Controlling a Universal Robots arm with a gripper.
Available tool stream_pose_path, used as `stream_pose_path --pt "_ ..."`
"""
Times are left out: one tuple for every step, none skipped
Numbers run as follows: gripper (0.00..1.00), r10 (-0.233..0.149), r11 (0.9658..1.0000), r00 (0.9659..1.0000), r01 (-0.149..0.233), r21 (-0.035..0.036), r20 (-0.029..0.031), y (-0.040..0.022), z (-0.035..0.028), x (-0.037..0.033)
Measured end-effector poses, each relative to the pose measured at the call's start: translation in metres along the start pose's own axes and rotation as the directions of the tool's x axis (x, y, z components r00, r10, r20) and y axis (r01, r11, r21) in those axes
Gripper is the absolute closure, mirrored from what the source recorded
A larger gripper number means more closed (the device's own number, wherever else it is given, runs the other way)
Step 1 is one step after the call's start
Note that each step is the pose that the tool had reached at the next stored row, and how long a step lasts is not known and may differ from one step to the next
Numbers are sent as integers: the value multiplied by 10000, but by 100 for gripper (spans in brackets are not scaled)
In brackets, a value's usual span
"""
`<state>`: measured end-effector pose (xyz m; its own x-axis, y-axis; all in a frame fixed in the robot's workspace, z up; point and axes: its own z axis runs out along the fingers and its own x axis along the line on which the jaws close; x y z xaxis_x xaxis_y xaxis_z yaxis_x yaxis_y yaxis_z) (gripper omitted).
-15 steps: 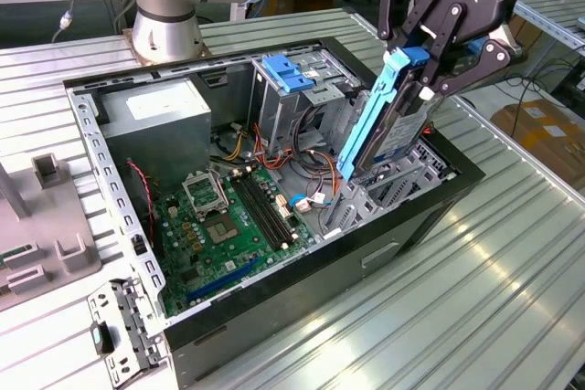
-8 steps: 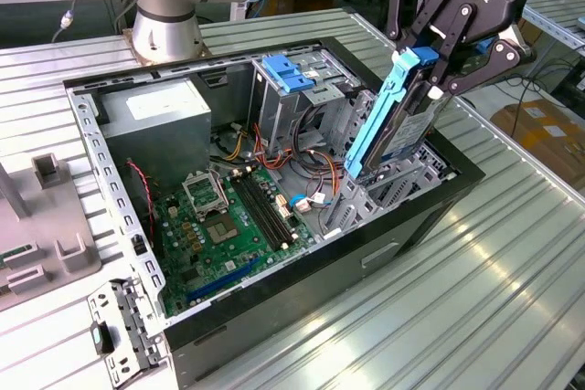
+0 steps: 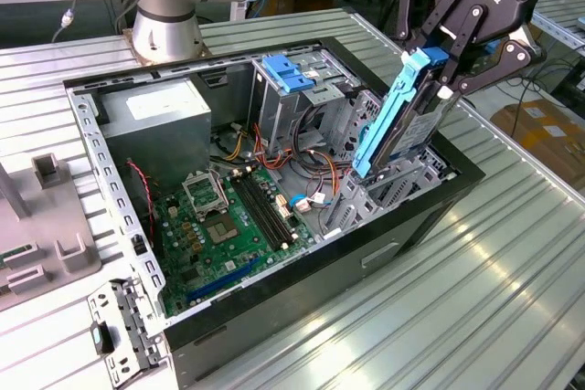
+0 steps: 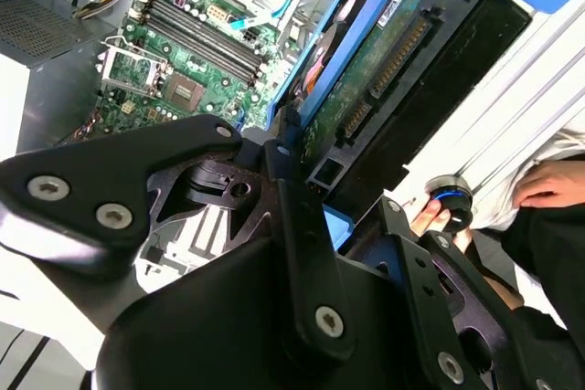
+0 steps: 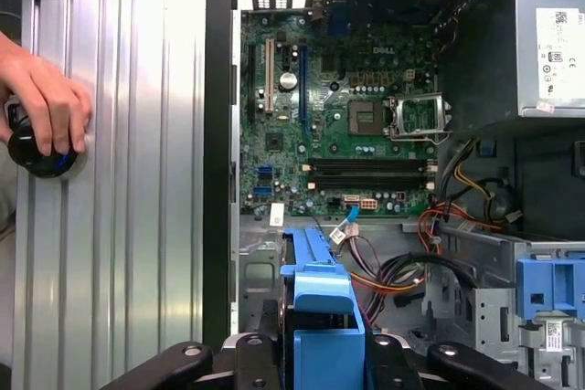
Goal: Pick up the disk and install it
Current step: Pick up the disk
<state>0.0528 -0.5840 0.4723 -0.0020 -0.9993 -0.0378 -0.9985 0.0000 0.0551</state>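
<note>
The disk [image 3: 405, 114], a dark drive in a blue plastic carrier frame, hangs tilted on end over the drive bay at the end of the open computer case [image 3: 302, 285] toward the exterior view's right. My gripper [image 3: 450, 59] is shut on its upper end, and its lower end dips just inside the case. In the second wrist view the disk's green circuit board [image 4: 375, 66] faces the camera between the black fingers [image 4: 292, 189]. In the first wrist view the carrier's blue end [image 5: 322, 317] sits between the fingers.
Inside the case lie a green motherboard [image 3: 228, 216], a grey power-supply box [image 3: 157, 121], a light-blue bracket [image 3: 285, 72] and cable bundles [image 3: 320, 157]. A person's hand [image 5: 44, 102] holds a black knob on the ribbed table beside the case. Grey fixtures [image 3: 46, 235] stand at the exterior view's left.
</note>
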Motion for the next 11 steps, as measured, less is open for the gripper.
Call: stream_pose_path --pt "63 -9 10000 10000 9 0 -1 -17 -1 5" --pt "63 -20 10000 10000 20 -1 -2 -33 -1 9" --pt "63 -39 10000 10000 39 -2 -3 -52 -2 14" --pt "63 -62 10000 10000 62 -2 -4 -65 -2 18" --pt "63 -100 9999 9999 100 -3 -5 -83 -2 22" --pt "63 -157 9999 9999 157 -6 -9 -106 -3 27" --pt "63 -185 9998 9998 185 -6 -7 -120 -4 29" --pt "63 -210 9998 9998 210 -7 13 -135 -4 31" --pt "63 -232 9997 9996 232 -5 145 -162 -5 36" --pt "63 -244 9997 9995 244 -4 204 -174 -6 40" --pt "63 -260 9997 9994 260 -5 212 -183 -7 44"
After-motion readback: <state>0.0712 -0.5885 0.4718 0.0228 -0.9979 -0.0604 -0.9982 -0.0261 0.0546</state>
